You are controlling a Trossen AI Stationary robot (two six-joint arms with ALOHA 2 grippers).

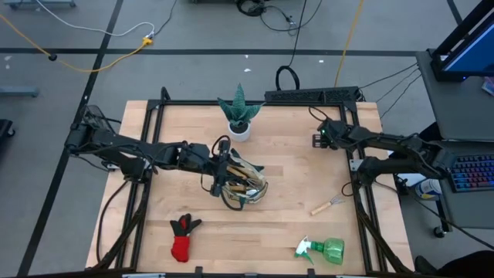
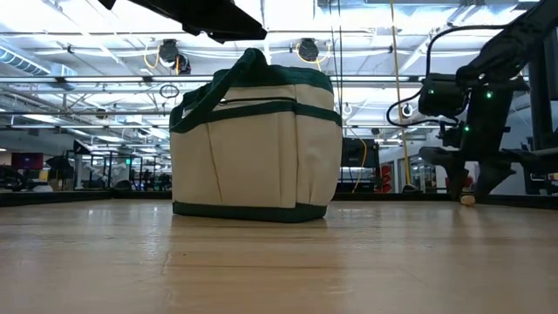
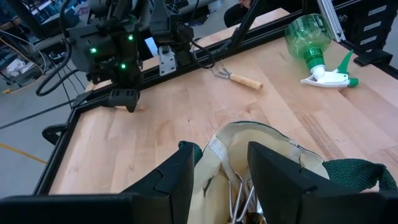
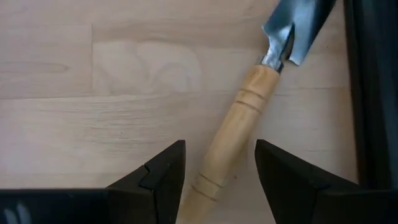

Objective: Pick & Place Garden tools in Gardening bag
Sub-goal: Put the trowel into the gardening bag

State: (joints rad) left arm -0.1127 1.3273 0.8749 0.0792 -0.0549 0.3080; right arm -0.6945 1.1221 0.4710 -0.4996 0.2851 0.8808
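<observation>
We see a pale, smooth wooden tabletop [image 1: 293,166] and a matt beige canvas bag [image 2: 255,146] with green cloth trim. The small rake [image 4: 249,112] pairs a turned wooden handle with dull metal tines; the spray bottle [image 3: 311,38] is glossy green plastic.

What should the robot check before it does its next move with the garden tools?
1. Right hand open: ok, fingers spread.
2. Small rake lined up with the right hand: ok, its wooden handle runs between the fingers, lying on the table, not yet gripped.
3. Left hand open over the gardening bag: ok.
4. Bag standing upright: ok, seen in the low view.
5. Tools left on the table: not ok; small rake, spray bottle and glove lie outside the bag.
6. Room left inside the bag: cannot tell; some tools already sit in it.
</observation>
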